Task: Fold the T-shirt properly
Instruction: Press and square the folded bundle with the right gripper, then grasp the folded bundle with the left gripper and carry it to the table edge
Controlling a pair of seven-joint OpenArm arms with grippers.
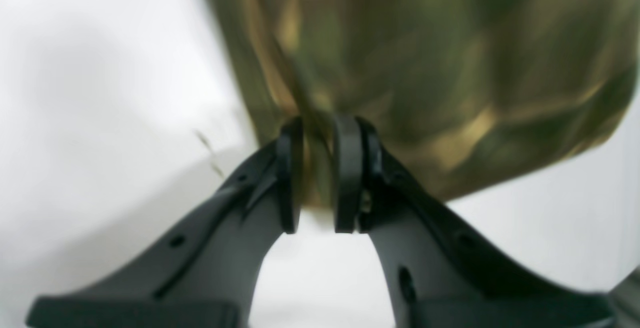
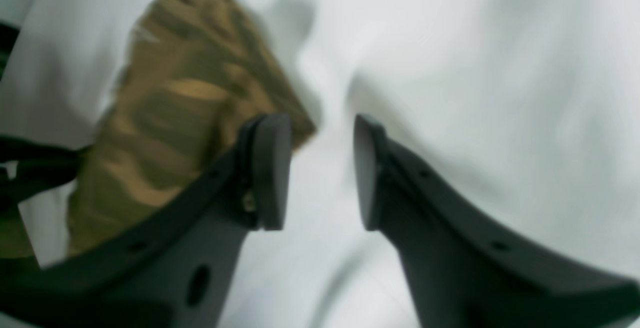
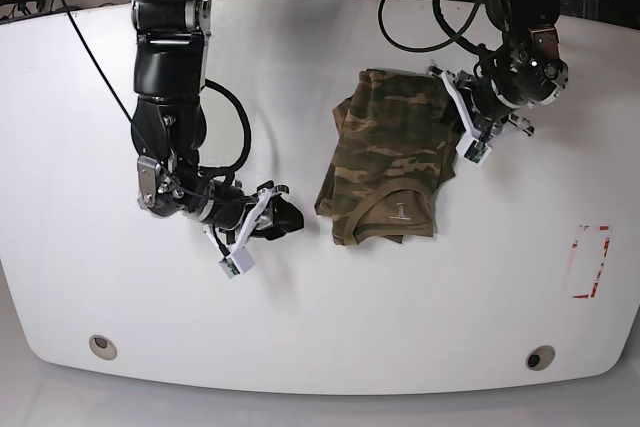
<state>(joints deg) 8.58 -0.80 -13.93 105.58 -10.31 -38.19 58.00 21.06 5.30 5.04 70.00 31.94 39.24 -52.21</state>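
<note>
The left gripper (image 1: 320, 178) has nothing between its pads, jaws drawn narrow above the fabric, over the shirt's far-right corner toward the table's (image 3: 300, 347) back edge. The right gripper (image 2: 320, 173) hangs just off the shirt's near-left side with jaws parted and only white table between them, holding nothing.

The shirt lies mid-table as a partly folded bundle, its long axis running from the far edge toward the near edge, neck band and label at the near end. In the right wrist view the cloth sits up and to the left of the open jaws, one finger (image 2: 272, 168) in front of a shirt corner; contact there can't be told through the blur.

So the relation that counts: the shirt lies between the two grippers, left one empty above the far end, right one free beside the near end. My read is that the right arm is better placed for the near-left corner. Open room is plenty: bare table to the left, to the right out to a red-marked patch (image 3: 588, 262) by the right edge, and along the front
</note>
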